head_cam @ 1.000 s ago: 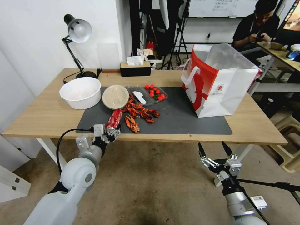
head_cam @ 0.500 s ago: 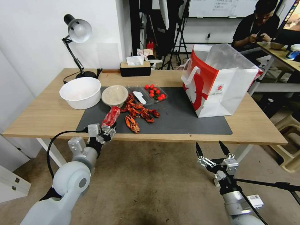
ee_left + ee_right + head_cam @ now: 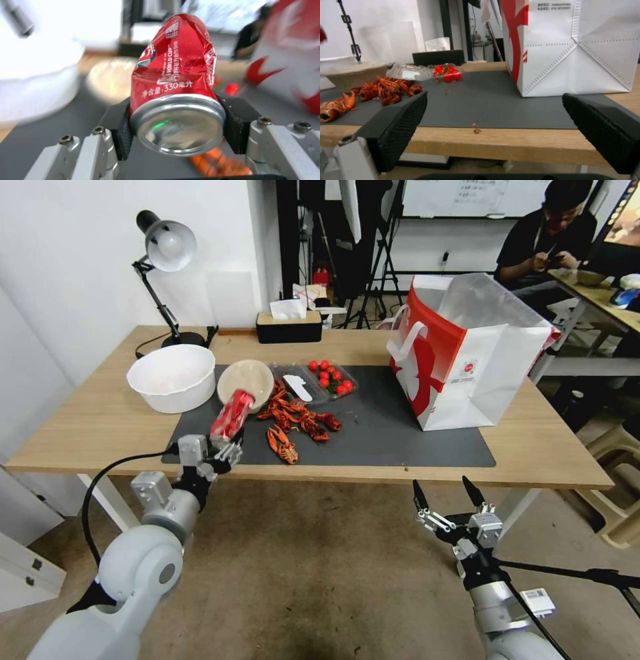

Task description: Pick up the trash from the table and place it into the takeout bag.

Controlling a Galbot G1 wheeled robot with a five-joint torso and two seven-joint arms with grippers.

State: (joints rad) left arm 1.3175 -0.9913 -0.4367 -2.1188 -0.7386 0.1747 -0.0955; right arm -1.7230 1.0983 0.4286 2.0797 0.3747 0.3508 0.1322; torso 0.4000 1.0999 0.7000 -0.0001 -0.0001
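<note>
Our left gripper (image 3: 223, 450) is up at the near table edge, fingers (image 3: 121, 140) clamped on a crushed red can (image 3: 231, 415), forearm angled up. Our right gripper (image 3: 445, 497) hangs low below the edge, fingers spread wide, holding nothing.

A crumpled red aluminium soda can (image 3: 231, 415) tilts top-away above the near left edge of the long light-wood table (image 3: 100, 427) with its dark grey mat, clamped at its silver base. A round beige bowl (image 3: 247, 380) sits on the mat just behind it. The large white paper takeout bag (image 3: 493, 373) with red sides stands upright and open at the mat's right end.
</note>
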